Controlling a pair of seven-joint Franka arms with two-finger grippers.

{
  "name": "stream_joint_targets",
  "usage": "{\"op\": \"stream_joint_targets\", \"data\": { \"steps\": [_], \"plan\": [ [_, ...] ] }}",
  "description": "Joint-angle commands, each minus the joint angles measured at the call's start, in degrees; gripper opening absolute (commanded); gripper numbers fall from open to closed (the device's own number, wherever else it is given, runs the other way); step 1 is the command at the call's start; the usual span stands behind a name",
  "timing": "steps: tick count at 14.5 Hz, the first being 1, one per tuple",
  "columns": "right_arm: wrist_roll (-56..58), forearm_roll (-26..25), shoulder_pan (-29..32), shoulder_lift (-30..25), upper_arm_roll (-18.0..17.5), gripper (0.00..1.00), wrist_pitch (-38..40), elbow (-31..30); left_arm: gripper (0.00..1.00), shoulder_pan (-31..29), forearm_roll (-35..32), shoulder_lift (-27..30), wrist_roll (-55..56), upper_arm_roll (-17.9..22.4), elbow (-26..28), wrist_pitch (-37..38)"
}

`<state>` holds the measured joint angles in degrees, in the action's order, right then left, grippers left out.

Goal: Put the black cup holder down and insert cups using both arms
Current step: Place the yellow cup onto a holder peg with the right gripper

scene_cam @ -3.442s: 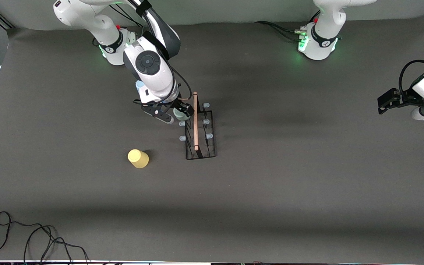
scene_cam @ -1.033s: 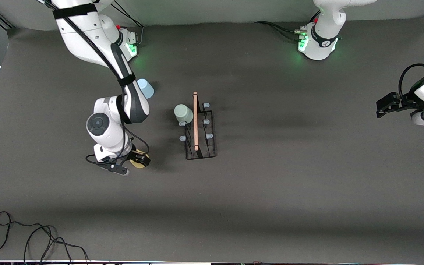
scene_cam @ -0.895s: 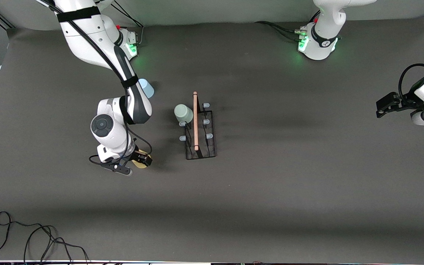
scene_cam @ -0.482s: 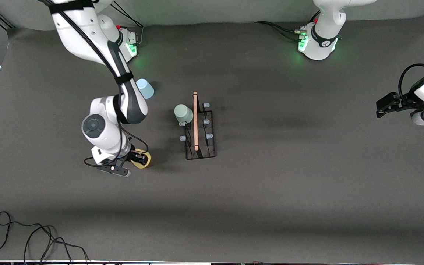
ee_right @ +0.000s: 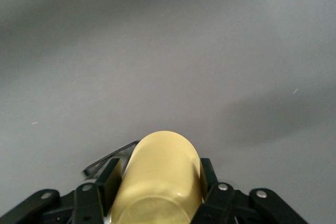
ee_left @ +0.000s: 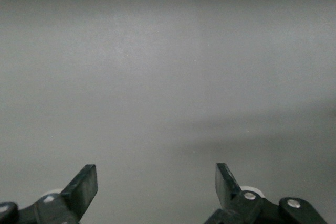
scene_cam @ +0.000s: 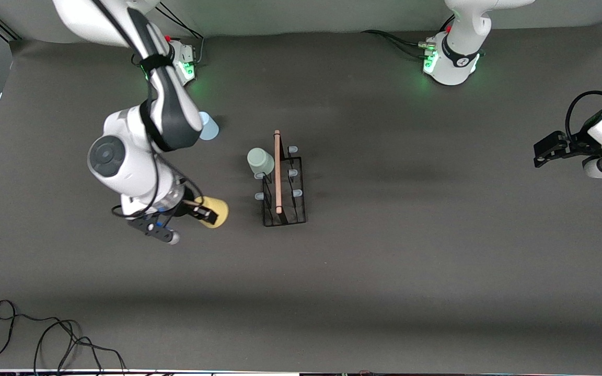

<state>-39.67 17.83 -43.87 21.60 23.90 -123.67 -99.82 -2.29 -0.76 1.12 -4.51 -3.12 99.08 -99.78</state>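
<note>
The black cup holder (scene_cam: 284, 201) stands mid-table, its wooden rod handle (scene_cam: 277, 172) along the top. A pale grey-green cup (scene_cam: 260, 161) sits upside down on a peg at the holder's end farther from the front camera. A light blue cup (scene_cam: 209, 127) stands toward the right arm's base, partly hidden by that arm. My right gripper (scene_cam: 204, 212) is shut on the yellow cup (scene_cam: 216, 211), which is off the table and held straight up and down; in the right wrist view the yellow cup (ee_right: 160, 174) fills the space between the fingers (ee_right: 107, 179). My left gripper (scene_cam: 544, 151) waits open at the left arm's end of the table, and the left gripper (ee_left: 156, 182) has nothing between its fingers.
A black cable (scene_cam: 45, 334) loops near the table's front edge at the right arm's end. The two green-lit bases (scene_cam: 450, 62) stand along the edge farthest from the front camera. Grey mat (scene_cam: 411, 261) covers the table.
The right gripper has shut on the yellow cup, lifted it off the table and carried it toward the holder. The left arm has not moved.
</note>
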Motion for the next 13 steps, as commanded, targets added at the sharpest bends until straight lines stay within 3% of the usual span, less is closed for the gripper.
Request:
{"op": "stream_joint_targets", "data": {
  "steps": [1,13],
  "plan": [
    [-8.3,1.0,-3.2,1.7,0.4,0.0,0.7,2.8,1.0,0.5,-0.1,-0.7,1.0,0.2,-1.3,0.9],
    [-12.5,0.7,-9.0,7.2,0.4,0.0,-2.2,2.3,1.0,0.4,-0.2,-0.8,1.0,0.2,-1.3,1.0]
  ]
}}
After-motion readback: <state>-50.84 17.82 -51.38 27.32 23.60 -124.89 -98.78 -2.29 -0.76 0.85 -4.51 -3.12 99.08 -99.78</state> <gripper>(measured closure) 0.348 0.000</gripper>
